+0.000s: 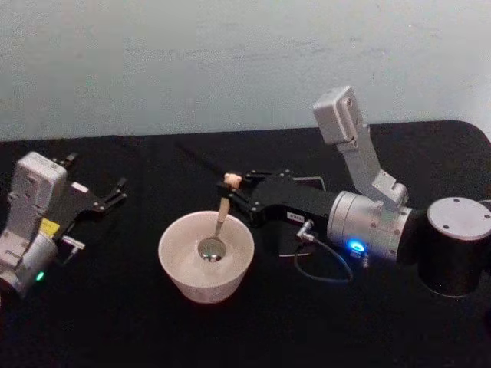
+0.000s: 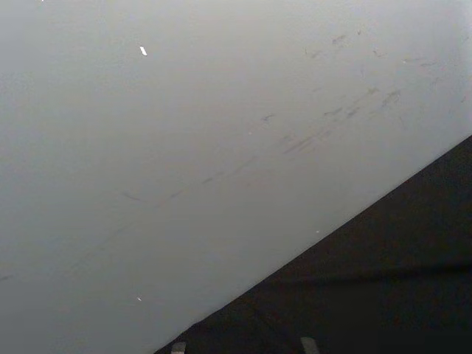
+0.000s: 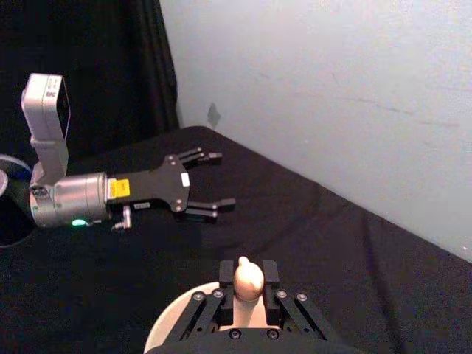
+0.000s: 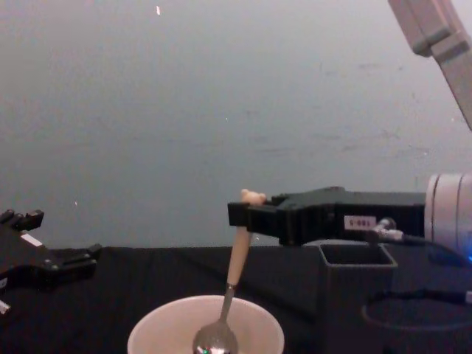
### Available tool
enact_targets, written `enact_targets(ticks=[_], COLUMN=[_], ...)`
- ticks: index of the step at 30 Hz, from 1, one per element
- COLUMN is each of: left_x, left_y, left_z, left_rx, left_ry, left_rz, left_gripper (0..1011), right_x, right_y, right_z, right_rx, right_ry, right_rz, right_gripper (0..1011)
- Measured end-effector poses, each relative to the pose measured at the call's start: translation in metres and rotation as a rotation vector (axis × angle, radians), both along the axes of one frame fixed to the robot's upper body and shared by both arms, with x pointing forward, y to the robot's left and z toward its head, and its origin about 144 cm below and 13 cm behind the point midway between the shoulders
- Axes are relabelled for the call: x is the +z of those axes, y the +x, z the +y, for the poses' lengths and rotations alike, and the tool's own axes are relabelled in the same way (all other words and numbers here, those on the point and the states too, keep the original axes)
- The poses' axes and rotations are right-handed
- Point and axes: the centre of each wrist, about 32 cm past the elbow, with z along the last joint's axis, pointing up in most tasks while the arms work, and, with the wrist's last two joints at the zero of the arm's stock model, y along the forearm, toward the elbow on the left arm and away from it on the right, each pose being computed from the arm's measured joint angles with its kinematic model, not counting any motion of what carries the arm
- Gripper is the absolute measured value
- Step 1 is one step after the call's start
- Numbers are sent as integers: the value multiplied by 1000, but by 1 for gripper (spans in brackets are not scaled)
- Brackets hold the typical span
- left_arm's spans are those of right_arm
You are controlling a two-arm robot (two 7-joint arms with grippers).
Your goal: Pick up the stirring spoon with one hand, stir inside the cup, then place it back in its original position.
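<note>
Head view: right hand (image 1: pixel 233 190) level, pinching stirring spoon (image 1: pixel 222 216) handle, bowl inside cup (image 1: pixel 201 288); left hand (image 1: pixel 98 172) spread, parked.

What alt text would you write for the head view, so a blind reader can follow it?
The right tool, reaching in from the right, grips the beige handle of a small bear-topped metal spoon, whose shiny bowl is inside a wide cream-white round cup on a black table. The left tool sits open at the table's left, idle.
</note>
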Motion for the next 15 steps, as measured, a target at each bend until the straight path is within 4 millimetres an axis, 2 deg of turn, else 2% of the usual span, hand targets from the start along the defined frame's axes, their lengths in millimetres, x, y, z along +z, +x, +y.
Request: enact_targets(ticks=[15], left_x=[0], left_y=[0], left_z=[0], left_rx=[0], left_ry=[0], left_rz=[0], left_gripper=[1001], right_x=[26], right_y=[3], right_z=[-3], right_rx=[-49], right_ry=[68], right_rz=[-20], right_gripper=[221])
